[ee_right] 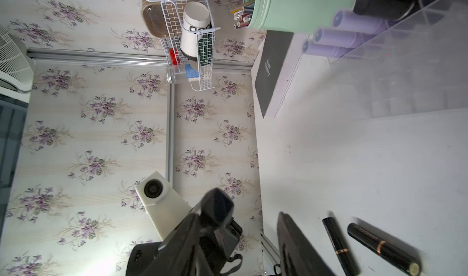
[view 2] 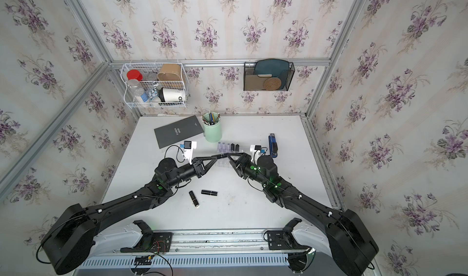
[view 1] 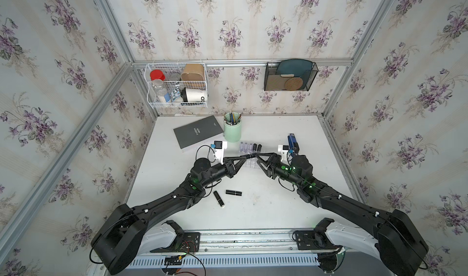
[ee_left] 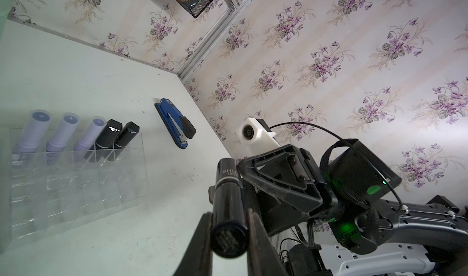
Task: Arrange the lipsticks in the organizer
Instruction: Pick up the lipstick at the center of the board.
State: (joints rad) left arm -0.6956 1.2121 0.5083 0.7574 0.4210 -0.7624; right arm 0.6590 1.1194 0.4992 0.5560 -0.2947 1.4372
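Above the organizer [ee_left: 121, 181], the left tool [ee_left: 228, 215] is clamped on one end of a black lipstick [ee_left: 228, 186], which it holds level and clear of the tabletop [view 1: 278, 206]. The right tool [view 1: 258, 156] meets the far end of the tube. Its jaws stand apart, with one finger against the tube near the silver band, and no closed grip shows in the right wrist view.

Stock: three lilac lipsticks [ee_left: 35, 133] and a black pair [ee_left: 106, 138] stand side by side in the organizer's far row. Two loose lipsticks [view 1: 219, 198] lie on the tabletop near the left arm, well apart from the organizer.

Likely faults from this position:

- Drop. Cause: the left tool releases before the right tool has closed. The tube would fall onto the cells and could topple the standing row.
- Slip. Cause: the glossy casing is gripped only at its tip, so the tube may swivel in the jaws.
- Tool clash. Cause: both tools work on one short tube, so the tips are almost touching.
- Jam. Cause: the tube is level and must be turned upright. A tilted entry would catch a cell wall and may shift or tip the light clear tray.
- Side strike. Cause: a descent too close to the far row.
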